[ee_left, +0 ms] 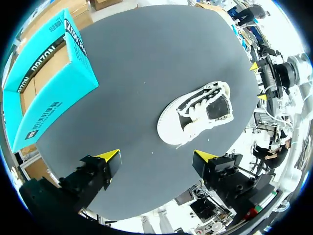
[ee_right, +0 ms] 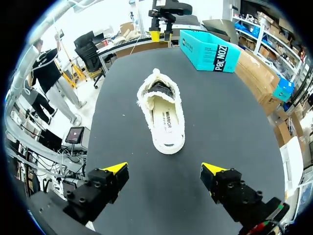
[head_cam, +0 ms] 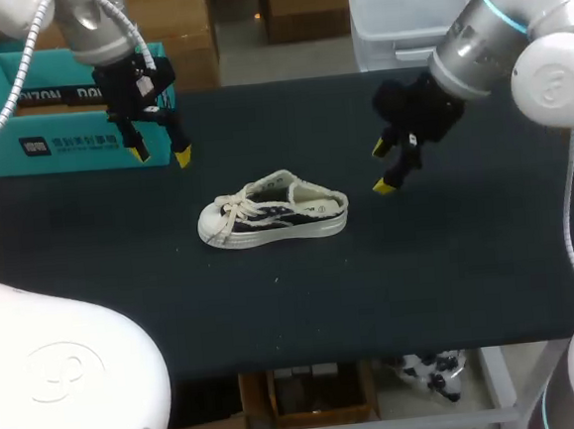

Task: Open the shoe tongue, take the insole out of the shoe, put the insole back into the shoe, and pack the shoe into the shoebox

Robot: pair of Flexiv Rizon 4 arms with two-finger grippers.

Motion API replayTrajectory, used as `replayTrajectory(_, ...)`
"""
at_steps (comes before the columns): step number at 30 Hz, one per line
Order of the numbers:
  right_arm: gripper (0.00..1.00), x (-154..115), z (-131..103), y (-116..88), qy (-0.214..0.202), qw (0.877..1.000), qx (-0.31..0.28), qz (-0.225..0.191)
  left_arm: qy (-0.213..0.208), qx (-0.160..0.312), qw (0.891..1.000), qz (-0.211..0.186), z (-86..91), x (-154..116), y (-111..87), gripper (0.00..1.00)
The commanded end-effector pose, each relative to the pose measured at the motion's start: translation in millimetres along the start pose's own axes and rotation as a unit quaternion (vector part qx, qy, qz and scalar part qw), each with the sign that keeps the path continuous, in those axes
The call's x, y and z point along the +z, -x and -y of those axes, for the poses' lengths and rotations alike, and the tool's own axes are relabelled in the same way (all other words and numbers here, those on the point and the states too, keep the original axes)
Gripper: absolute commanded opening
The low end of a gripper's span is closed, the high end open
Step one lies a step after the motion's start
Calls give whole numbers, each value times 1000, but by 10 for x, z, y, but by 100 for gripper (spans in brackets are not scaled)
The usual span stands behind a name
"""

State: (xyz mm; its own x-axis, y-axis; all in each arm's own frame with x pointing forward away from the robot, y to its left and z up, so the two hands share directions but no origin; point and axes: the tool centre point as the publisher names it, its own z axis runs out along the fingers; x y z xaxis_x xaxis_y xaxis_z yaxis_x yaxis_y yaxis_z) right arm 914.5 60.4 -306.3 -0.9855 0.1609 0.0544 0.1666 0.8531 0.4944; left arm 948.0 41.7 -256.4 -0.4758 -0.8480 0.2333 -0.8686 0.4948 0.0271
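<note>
My left gripper (head_cam: pixel 161 155) hangs over the black cloth-covered table (head_cam: pixel 442 282) with its two yellow-tipped fingers spread wide and nothing between them. It sits just in front of the near right corner of the teal cardboard shoebox (head_cam: pixel 31 120), which stands open-topped at the table's far left corner and shows a brown inside in my left wrist view. My right gripper (head_cam: pixel 382 167) is also spread wide and holds nothing. It hovers just beyond the heel of the white canvas low-top sneaker with dark side panels and cream laces (head_cam: pixel 272 214), close to it but not touching. The sneaker stands upright on its sole near the middle of the table, well apart from the shoebox. Its toe points toward my left side and its heel toward my right. In my right wrist view the sneaker (ee_right: pixel 161 115) lies straight ahead of my open fingers, heel nearest, and the pale printed insole (ee_right: pixel 166 122) lies flat inside it. Its front end runs under the laced part, where I cannot tell how the tongue sits. In my left wrist view the sneaker (ee_left: pixel 198 115) lies ahead of my left gripper (ee_left: pixel 156 156), a little off toward one finger. Beyond it are the two yellow tips of my right gripper (ee_left: pixel 258 82).
</note>
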Motion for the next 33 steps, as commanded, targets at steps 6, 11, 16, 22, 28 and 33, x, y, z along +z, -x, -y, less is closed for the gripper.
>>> replayTrajectory(6, 100, 162, 57, -39, 20, 1000, 4, 22, 5, 0, 1000, -1, 56, 12, 16, 100)
replayTrajectory(11, 100, 162, 57, -39, 20, 1000, 4, 22, 11, -25, 1000, -14, 66, 2, -46, 100)
replayTrajectory(16, 100, 363, 121, -15, 38, 999, 20, 5, -47, -143, 989, -9, 25, 103, -260, 100)
replayTrajectory(22, 100, 570, 193, -34, 85, 996, 12, 11, -92, -205, 974, 3, -38, 168, -497, 100)
replayTrajectory(28, 100, 764, 177, -47, 116, 993, 5, 15, -105, -214, 971, 15, -13, 212, -669, 100)
replayTrajectory(33, 100, 944, 153, -55, 128, 992, 11, -2, -103, -209, 972, 20, 6, 263, -757, 100)
